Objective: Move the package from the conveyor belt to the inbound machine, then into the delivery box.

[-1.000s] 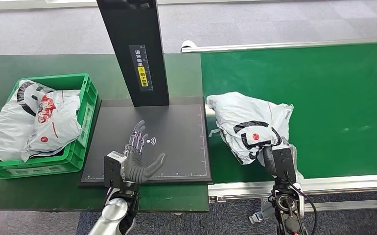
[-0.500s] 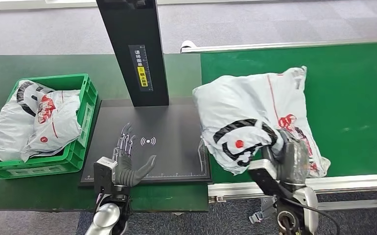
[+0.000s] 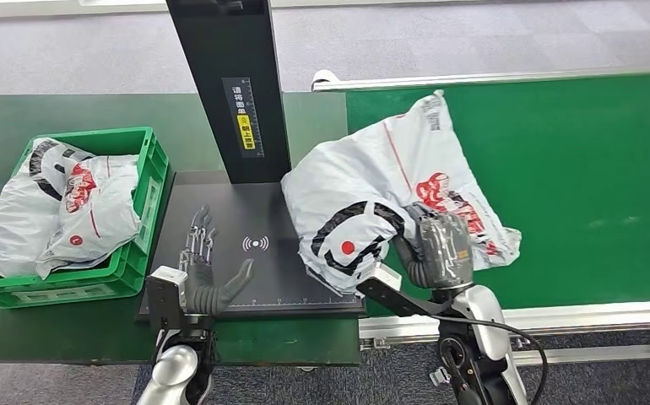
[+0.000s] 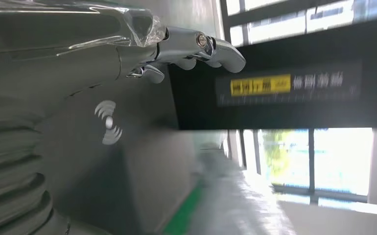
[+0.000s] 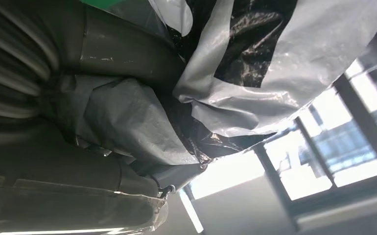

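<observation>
My right hand (image 3: 436,251) grips a grey plastic package (image 3: 381,186) with black, white and red print, lifted above the seam between the green conveyor belt (image 3: 575,169) and the black inbound machine plate (image 3: 262,278). In the right wrist view the package (image 5: 274,63) is bunched against my fingers (image 5: 123,63). My left hand (image 3: 206,272) hovers over the plate's front left corner, fingers spread and holding nothing. The left wrist view shows its fingertips (image 4: 201,46) near the plate's wireless symbol (image 4: 109,122).
A green delivery box (image 3: 140,211) at the left holds several grey packages (image 3: 51,211). The machine's black post (image 3: 233,84) with a yellow label rises behind the plate. A metal rail (image 3: 558,316) edges the belt's front.
My right hand has lifted the package off the belt and carried it left, now partly over the plate. My left hand has drifted left and back toward me.
</observation>
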Motion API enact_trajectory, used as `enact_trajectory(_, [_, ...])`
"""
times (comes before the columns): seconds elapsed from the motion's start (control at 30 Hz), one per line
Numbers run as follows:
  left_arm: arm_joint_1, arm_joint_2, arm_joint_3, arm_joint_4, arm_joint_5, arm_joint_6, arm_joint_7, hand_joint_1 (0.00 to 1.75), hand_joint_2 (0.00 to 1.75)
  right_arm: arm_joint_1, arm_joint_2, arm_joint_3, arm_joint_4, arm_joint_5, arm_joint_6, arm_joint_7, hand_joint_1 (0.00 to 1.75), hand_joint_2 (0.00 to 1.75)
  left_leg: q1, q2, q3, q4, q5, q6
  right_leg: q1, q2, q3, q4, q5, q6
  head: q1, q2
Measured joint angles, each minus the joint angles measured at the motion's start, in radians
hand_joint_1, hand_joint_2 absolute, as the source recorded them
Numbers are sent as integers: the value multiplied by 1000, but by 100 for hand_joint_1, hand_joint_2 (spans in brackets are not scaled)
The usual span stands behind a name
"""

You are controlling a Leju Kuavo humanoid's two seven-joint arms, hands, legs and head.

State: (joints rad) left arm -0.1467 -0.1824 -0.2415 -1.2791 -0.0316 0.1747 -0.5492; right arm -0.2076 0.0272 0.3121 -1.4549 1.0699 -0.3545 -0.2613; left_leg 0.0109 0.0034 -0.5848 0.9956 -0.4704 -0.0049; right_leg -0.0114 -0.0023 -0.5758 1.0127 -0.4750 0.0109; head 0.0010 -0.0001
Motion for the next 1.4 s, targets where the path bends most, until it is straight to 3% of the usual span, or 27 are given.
enact_trajectory(0.3, [-14,3,83,-24,-15,30,-9,0,175,-75,25,175,154,-83,64,-1,175,175,0,-1,0,0,0,0,1,0,0,0,0,0,0,0])
enact_trajectory(0.43, [-20,5,97,-24,-18,37,-11,0,175,-99,43,222,212,-145,95,-11,0,175,0,-1,-1,0,0,0,1,0,0,0,0,0,0,0])
enact_trajectory(0.73, [-29,10,112,-25,-18,37,-12,0,175,-120,63,224,278,-410,213,-66,0,175,0,-1,0,0,0,0,1,0,0,0,0,0,0,0])
enact_trajectory(0.97, [-28,10,115,-30,-30,25,4,0,175,-114,51,185,292,-524,265,-91,0,175,0,-1,0,0,0,0,1,0,-1,0,0,0,0,0])
enact_trajectory(1.17, [0,10,88,-55,-98,-42,22,0,175,-58,26,122,241,-695,352,-141,0,175,0,-1,0,0,0,0,0,0,-1,0,0,0,0,0])
enact_trajectory(1.4, [19,8,51,-82,-118,-72,32,0,175,-13,-3,66,161,-741,376,-147,0,175,0,-1,0,0,0,0,0,0,-1,0,0,0,0,0])
